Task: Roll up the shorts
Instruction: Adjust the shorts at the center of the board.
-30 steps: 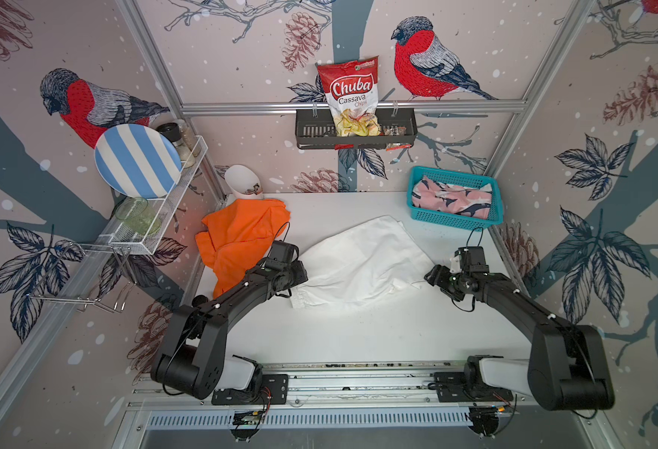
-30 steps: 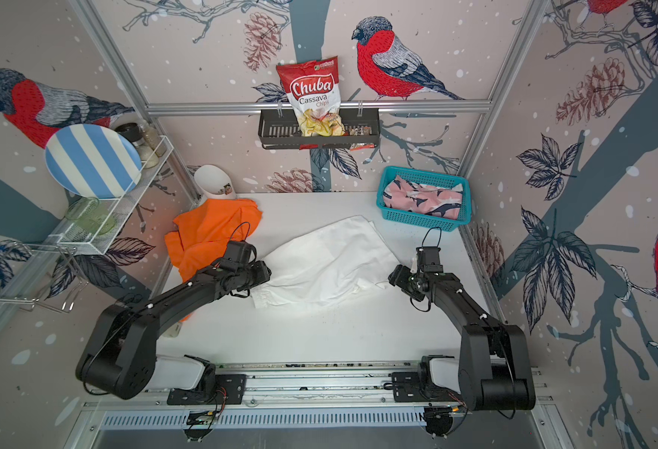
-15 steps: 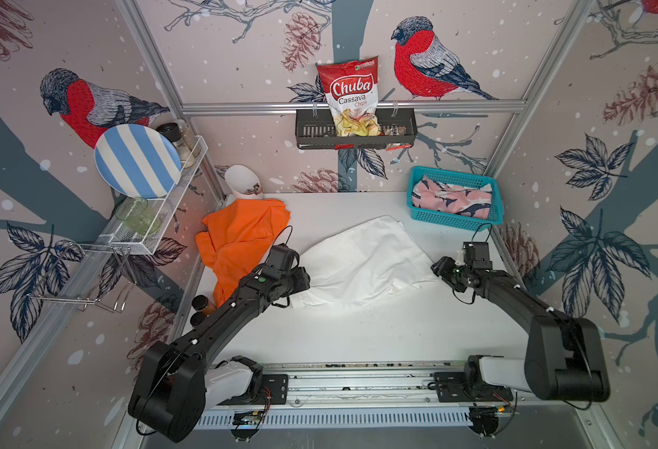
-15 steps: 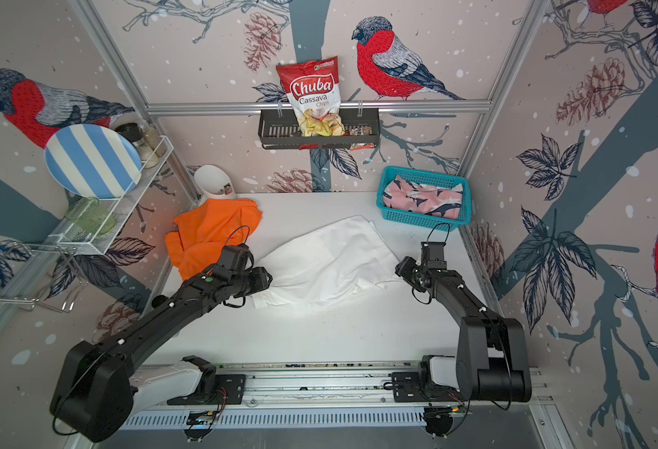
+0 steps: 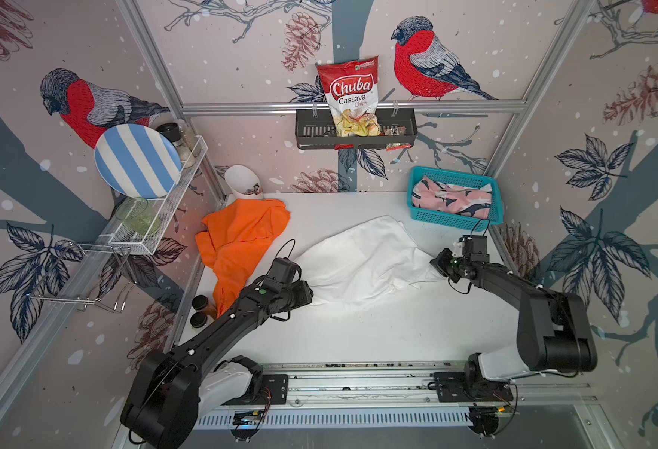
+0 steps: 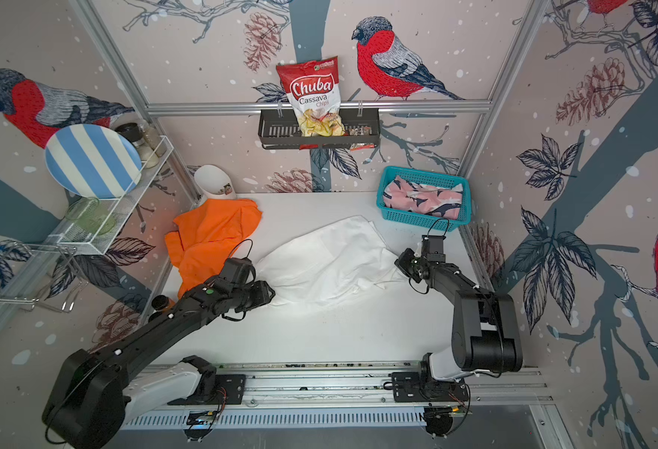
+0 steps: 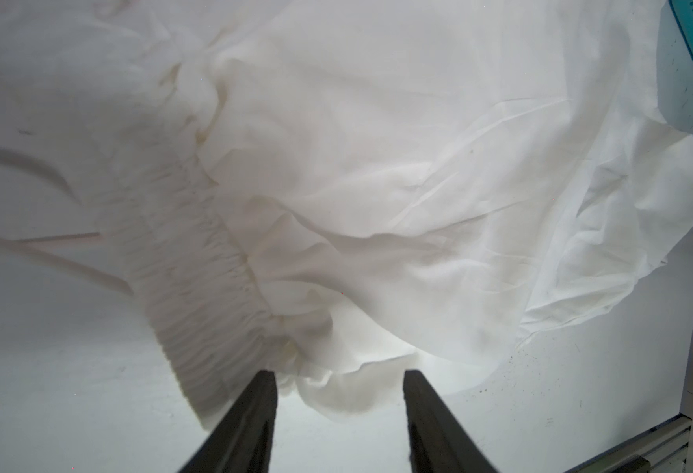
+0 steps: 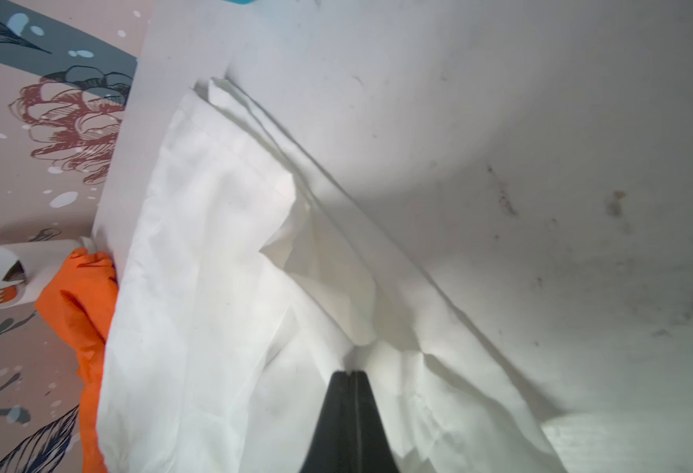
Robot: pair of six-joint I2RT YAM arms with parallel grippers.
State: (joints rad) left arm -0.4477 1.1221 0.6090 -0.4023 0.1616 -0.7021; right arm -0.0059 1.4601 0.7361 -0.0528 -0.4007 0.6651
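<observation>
The right pincer [image 8: 351, 373] is pressed closed on a thin, crumpled fold of the white shorts [image 5: 358, 260], which lie spread mid-way across the tabletop [image 5: 377, 330]. The left pincer [image 7: 338, 370] stands half open astride their ruffled edge. Only its wrist view shows the ribbed, gathered waistband [image 7: 197, 262]. Only the top views show the pink printed pair [image 5: 451, 198] in a teal mesh basket [image 5: 451, 223]. The orange shorts [image 6: 210, 237] lie crumpled at the left.
</observation>
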